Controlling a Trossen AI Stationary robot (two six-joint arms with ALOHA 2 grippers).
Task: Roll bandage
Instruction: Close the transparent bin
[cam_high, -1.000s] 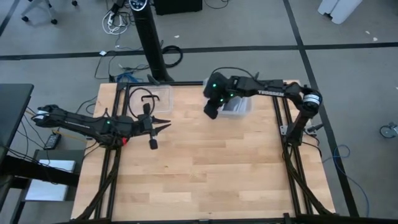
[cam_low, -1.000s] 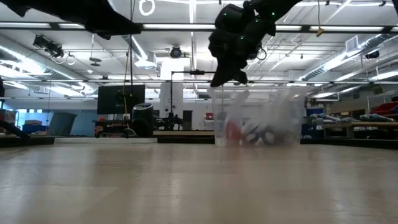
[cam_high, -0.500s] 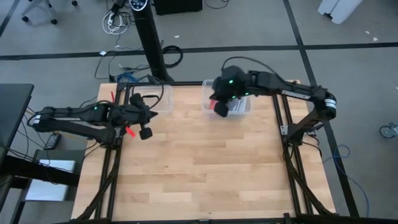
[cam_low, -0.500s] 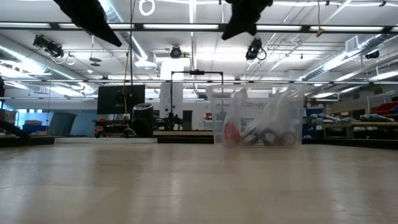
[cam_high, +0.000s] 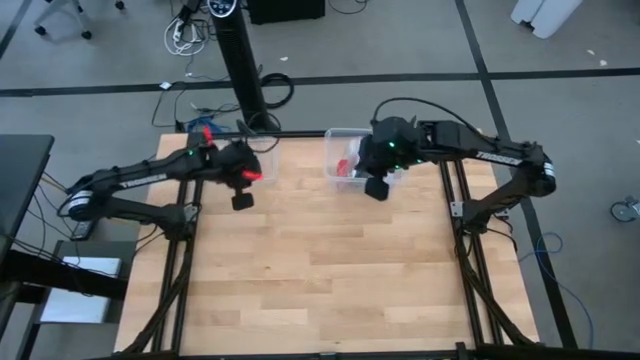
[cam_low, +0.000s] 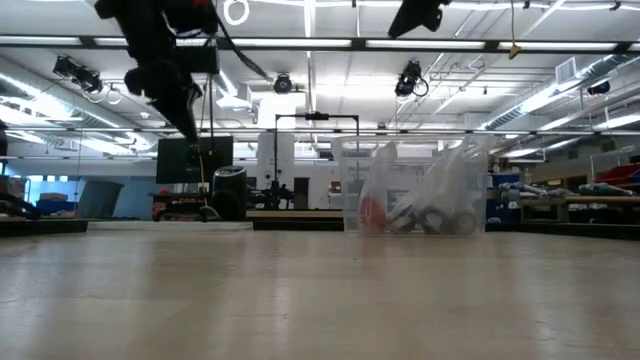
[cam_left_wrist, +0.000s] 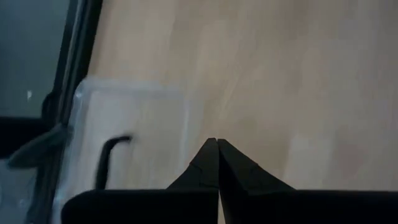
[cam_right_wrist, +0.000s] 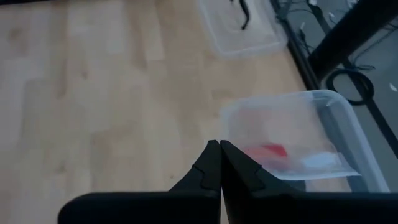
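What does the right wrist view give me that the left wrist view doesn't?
Only the right wrist view shows the bin with the red bandage and the plastic bag inside, beyond the shut right end effector. Only the left wrist view shows the shut left end effector, above the table beside the second bin. Both show that second bin with a dark bent item in it, and the bare wooden table.

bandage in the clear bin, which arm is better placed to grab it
Right, most likely. The right claw, shut, hangs at the clear bin holding the red bandage inside a plastic bag. The left claw, also shut, is across the table by the other bin.
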